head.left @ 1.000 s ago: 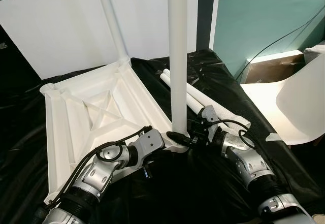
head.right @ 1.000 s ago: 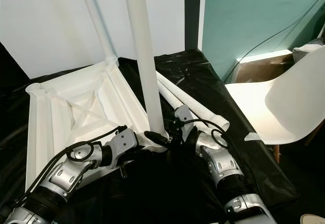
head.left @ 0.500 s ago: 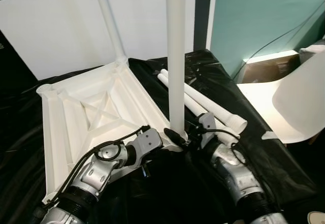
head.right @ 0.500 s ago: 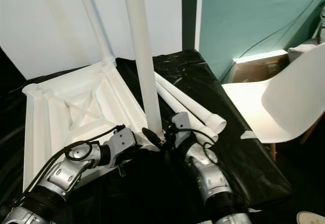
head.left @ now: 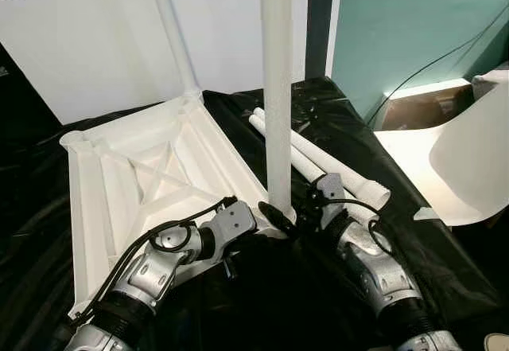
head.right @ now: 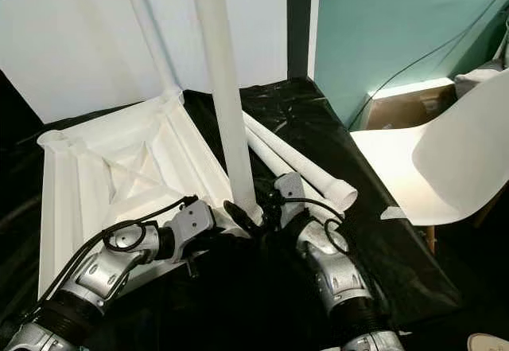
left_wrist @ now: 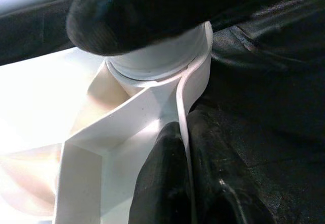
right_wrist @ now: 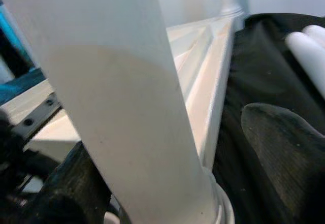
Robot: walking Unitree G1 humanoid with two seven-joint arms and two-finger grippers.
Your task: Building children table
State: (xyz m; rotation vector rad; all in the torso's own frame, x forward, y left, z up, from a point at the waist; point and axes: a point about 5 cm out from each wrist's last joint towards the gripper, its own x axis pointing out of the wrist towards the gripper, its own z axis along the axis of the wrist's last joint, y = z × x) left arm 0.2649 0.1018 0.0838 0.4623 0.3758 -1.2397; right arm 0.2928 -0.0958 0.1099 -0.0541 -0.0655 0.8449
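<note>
A white tabletop (head.left: 135, 176) lies upside down on a black sheet. One white leg (head.left: 171, 33) stands in its far corner. A second white leg (head.left: 277, 88) stands upright in the near corner socket. My left gripper (left_wrist: 185, 183) is shut on the tabletop's thin rim just below that socket, one finger on each side. My right gripper (right_wrist: 172, 153) sits at the base of the near leg (right_wrist: 127, 112), open. One finger (right_wrist: 66, 183) lies against the leg and the other finger (right_wrist: 279, 148) stands a little apart from it. Two loose white legs (head.left: 334, 164) lie on the sheet to the right.
A white chair (head.left: 461, 160) stands close on the right, beyond the edge of the black sheet (head.left: 445, 247). A white panel (head.left: 87, 40) and a teal wall (head.left: 413, 17) rise behind, with a cable and a brown box (head.left: 413, 108) at the wall's foot.
The head view has shifted slightly. My right forearm has swung a little nearer the leg's base. Both grippers stay at the near corner and the leg remains upright.
</note>
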